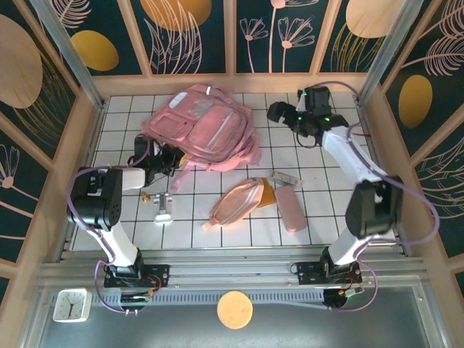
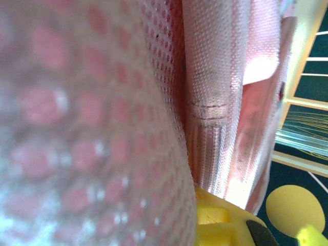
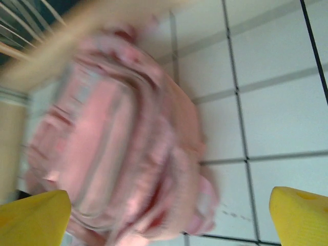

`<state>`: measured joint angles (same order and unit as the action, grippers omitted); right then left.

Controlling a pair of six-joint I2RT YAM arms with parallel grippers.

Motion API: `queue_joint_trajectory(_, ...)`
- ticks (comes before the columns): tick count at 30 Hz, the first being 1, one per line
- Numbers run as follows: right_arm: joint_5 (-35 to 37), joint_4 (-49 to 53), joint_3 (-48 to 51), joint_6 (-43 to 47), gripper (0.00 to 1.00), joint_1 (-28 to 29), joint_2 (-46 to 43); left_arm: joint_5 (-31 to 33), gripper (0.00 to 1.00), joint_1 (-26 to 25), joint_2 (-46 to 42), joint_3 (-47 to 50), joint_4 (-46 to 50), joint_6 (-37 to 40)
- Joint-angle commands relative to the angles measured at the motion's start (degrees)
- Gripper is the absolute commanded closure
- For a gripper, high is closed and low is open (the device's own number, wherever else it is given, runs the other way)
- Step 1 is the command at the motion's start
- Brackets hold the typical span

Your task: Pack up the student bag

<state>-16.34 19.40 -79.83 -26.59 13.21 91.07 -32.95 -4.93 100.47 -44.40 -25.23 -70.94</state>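
The left gripper (image 1: 168, 158) is clamped on the student bag (image 1: 206, 127) at its near-left edge. The right gripper (image 1: 278, 111), jaws spread wide, hovers just beside the bag over the table (image 1: 319, 196).

Blurred pink mesh of the student bag (image 2: 87, 123) covers the left half of the frame. A woven pink strap (image 2: 215, 66) with stitched bars runs down the centre. At the bottom edge the left pincer (image 2: 259, 230) pinches the fabric against a yellow finger (image 2: 215, 225). At far right stands a wooden frame (image 2: 302, 61).
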Motion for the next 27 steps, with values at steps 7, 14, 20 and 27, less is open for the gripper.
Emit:
queue_joint_trajectory(7, -9.39, -7.52, 11.28, -4.89, 0.07, 1.72, -8.79, 0.51, 1.0, -0.61, -9.73, -0.6, 1.6, -0.84)
queue_joint_trajectory(14, -3.09, 3.12, 10.17, -6.9, 0.11, 12.54, -7.18, 1.48, 1.0, -0.61, -16.25, 2.78, 0.72, -6.3)
queue_joint_trajectory(20, 3.02, 2.73, 10.4, -14.76, 0.22, 23.21, -4.33, 2.76, 1.0, -0.61, -20.82, 6.11, -0.67, -10.84)
queue_joint_trajectory(27, 10.41, 2.67, 5.56, -15.69, 0.25, 33.18, 3.57, 2.19, 1.0, -0.66, -23.11, 8.05, -2.2, -11.17)
